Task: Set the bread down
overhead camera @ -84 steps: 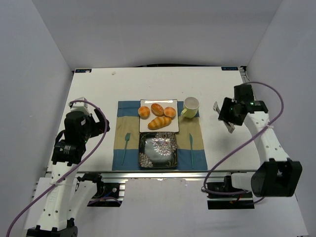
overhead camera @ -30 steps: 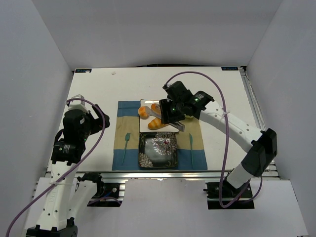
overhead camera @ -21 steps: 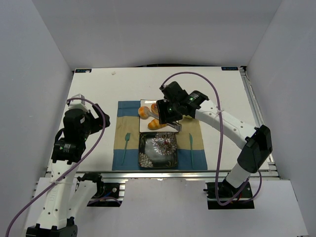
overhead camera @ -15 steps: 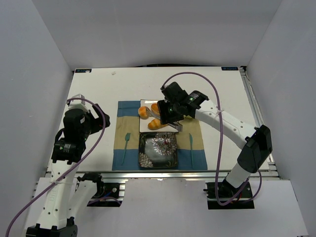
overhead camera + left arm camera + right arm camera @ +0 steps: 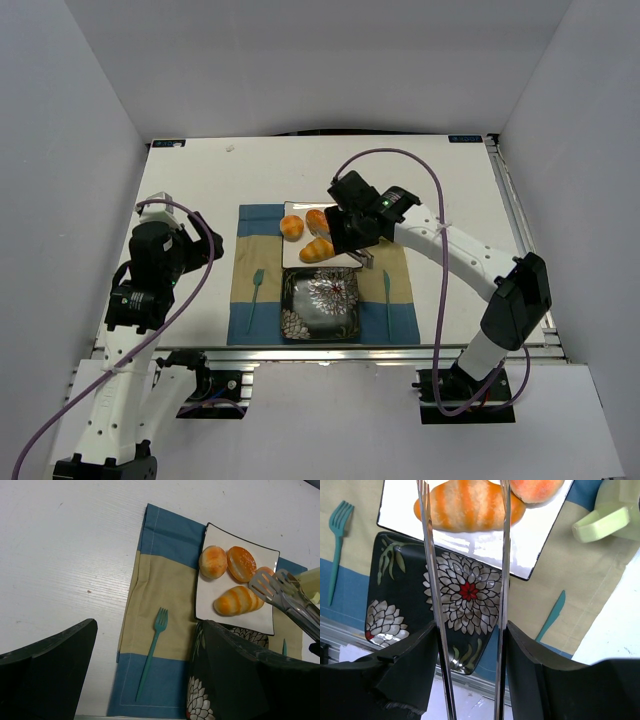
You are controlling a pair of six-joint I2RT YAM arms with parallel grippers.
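A: Start wide. What's on the table (image 5: 200, 180)?

B: A blue-and-tan placemat (image 5: 160, 580) with two plates on it. The dark floral plate (image 5: 405, 580) is nearest the arms and bare. Just behind it, the white square plate (image 5: 210, 597) carries the baked things.

A: And the arms?

B: The left gripper (image 5: 150, 630) hangs over the table's left side with its fingers wide and nothing in it. The right gripper (image 5: 470, 640) clasps a pair of metal tongs (image 5: 272, 587) and reaches over the plates.

A: Where's the bread?

B: The bread (image 5: 241, 563), the small oval with the brown top, lies at the white plate's far edge. A round bun (image 5: 213, 561) sits right beside it on one side. On the other is a second bun (image 5: 265, 571), partly hidden by the tongs. The long loaf (image 5: 239, 600) lies in front.

A: Are the tongs on it?

B: No. The blades are spread with nothing between them. In the right wrist view they frame the long loaf, and the bread is out of that view.

A: So how should the pickup go?

B: In my judgement the tips need to go farther, past the loaf, until they bracket the bread across its short width. They should come down low enough to catch its sides below the crown, then squeeze gently, because it looks soft. Both buns crowd it, so the blades must slip in without nudging them. I'd lift straight up before swinging toward the floral plate, which I take to be the destination.
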